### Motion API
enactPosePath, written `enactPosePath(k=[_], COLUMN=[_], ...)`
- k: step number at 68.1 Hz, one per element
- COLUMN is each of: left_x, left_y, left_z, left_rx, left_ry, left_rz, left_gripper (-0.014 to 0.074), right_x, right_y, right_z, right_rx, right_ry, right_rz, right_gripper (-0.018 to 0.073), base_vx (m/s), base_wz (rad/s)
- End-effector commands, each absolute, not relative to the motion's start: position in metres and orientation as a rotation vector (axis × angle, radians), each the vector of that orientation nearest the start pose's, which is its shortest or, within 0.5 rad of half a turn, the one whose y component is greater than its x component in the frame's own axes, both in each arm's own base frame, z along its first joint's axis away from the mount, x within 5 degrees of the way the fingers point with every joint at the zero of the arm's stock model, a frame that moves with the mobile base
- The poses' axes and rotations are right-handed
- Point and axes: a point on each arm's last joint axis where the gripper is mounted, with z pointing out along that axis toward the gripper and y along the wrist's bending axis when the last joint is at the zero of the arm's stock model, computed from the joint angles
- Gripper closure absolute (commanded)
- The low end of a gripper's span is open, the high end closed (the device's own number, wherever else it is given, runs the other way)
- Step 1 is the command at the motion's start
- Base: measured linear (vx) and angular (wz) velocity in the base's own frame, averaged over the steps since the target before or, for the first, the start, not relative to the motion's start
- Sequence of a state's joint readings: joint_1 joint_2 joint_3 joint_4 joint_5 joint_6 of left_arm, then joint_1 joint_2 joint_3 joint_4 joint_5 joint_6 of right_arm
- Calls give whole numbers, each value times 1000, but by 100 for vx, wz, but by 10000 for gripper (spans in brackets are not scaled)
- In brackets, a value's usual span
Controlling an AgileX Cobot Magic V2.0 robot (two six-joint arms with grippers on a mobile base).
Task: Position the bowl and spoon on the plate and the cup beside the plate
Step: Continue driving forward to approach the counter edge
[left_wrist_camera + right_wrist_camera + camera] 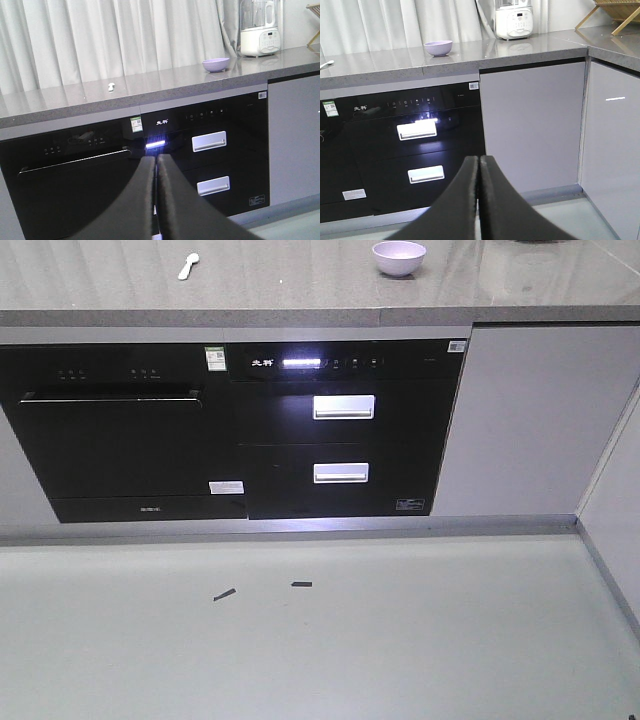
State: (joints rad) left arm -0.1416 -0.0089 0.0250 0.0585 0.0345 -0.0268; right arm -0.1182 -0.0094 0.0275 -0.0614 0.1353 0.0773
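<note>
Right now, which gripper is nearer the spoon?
Left, likely. The spoon sits ahead, just left of the left gripper; from the right gripper it's far left.

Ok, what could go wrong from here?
The spoon lies flat on the countertop, so a pinch may skid off it. The glossy bowl could slip from a rim grasp. Neither plate nor cup is in view, so the arms may have to search for the placement spot.
</note>
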Motion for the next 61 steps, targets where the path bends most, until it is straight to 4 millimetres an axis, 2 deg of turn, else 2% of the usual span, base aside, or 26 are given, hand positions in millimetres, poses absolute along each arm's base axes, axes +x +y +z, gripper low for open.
enactPosePath(k=[1,61], left_x=[58,58], left_y=[-9,-9], left_z=[197,197], left_rx=[131,131], left_ry=[1506,1506], left_rz=[-105,-105], left_gripper=[602,602], right_x=[56,56], right_y=[-7,-7], right_z=[194,194], right_rx=[101,101], right_ry=[1564,1564], right_rz=[-94,-94], right_gripper=[564,564], base_vx=[6,7], base_wz=[-1,0])
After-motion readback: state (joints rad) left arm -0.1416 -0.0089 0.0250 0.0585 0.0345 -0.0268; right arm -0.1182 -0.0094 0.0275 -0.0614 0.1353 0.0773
